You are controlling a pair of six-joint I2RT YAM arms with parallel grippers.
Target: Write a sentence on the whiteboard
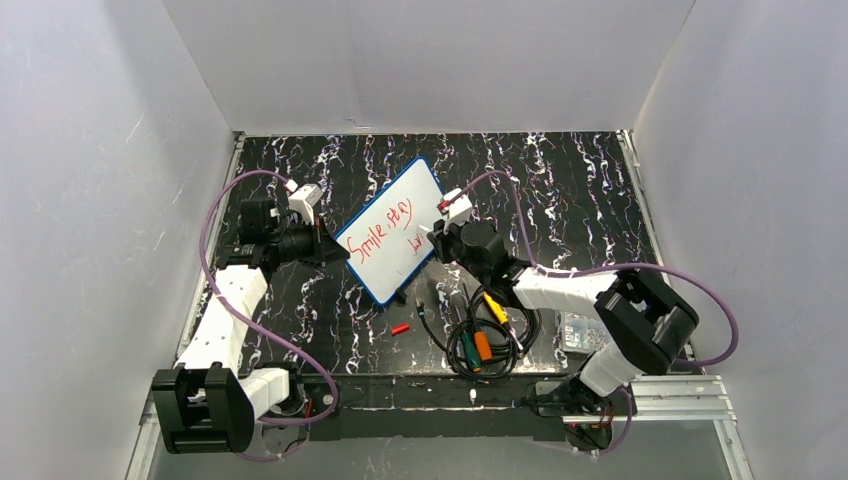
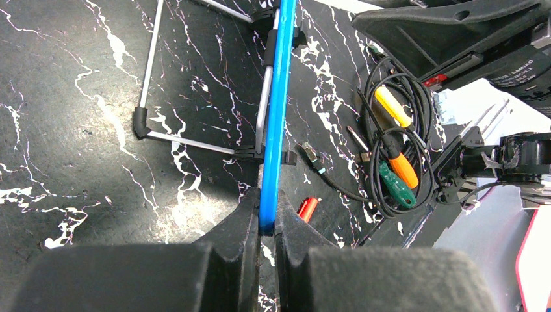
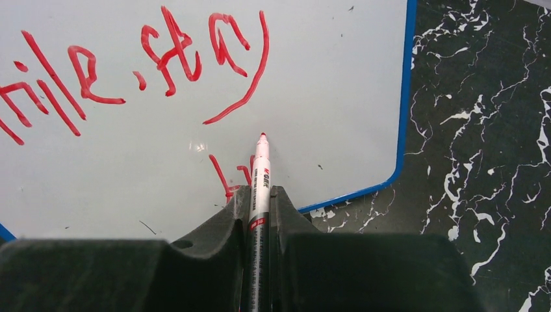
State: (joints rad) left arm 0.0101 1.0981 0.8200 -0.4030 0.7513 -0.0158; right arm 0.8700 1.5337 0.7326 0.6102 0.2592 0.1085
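Here, noted both arms reaching inward to mid-frame of the top view. Found left claw (image 2: 266, 224) pinching the blue rim of the whiteboard (image 1: 382, 268), right claw (image 3: 260, 198) clamped on a red marker (image 3: 262, 162), tip at the board face under the first line of the sentence (image 1: 385, 225). Seen lower centre on the counter (image 1: 560, 190): red cap (image 1: 400, 328), cable coil (image 1: 458, 352) with tools. Counted: two arms, one board, one marker, one cap, one coil.

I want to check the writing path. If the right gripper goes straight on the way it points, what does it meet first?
The whiteboard: the marker in the right gripper aims at its white face, just under the sentence. Whether the tip touches it is unclear.
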